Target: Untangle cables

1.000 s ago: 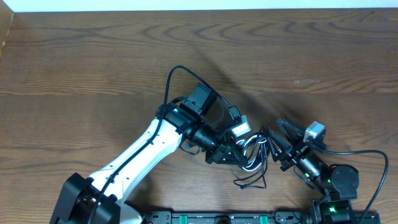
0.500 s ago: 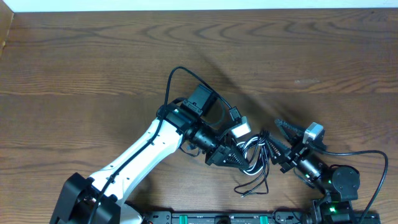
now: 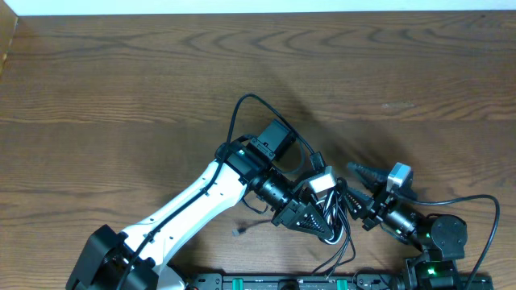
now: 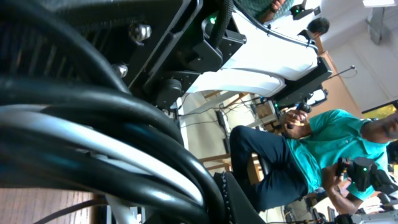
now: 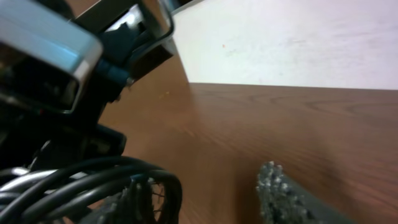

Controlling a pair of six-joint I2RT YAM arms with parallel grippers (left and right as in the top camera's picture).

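Observation:
The cables (image 3: pixel 337 222) form a tight bundle of black and white loops at the front middle of the table, with loose tails trailing toward the front edge. My left gripper (image 3: pixel 320 223) is shut on this bundle; in the left wrist view the cables (image 4: pixel 93 143) fill the frame beside one ribbed finger (image 4: pixel 239 199). My right gripper (image 3: pixel 353 190) sits just right of the bundle with its jaws apart. In the right wrist view the cable loops (image 5: pixel 81 180) lie over its left finger, while the right finger (image 5: pixel 280 193) stands free above bare wood.
A small loose plug end (image 3: pixel 239 232) lies on the wood left of the bundle. The arms' base rail (image 3: pixel 290 282) runs along the front edge. The wooden table (image 3: pixel 121 80) stretches back and left. A person in teal (image 4: pixel 323 143) shows in the left wrist view.
My left arm has carried the bundle right and toward the front edge, and the tails now trail off that way. The right gripper shifted slightly left and its jaws narrowed a little.

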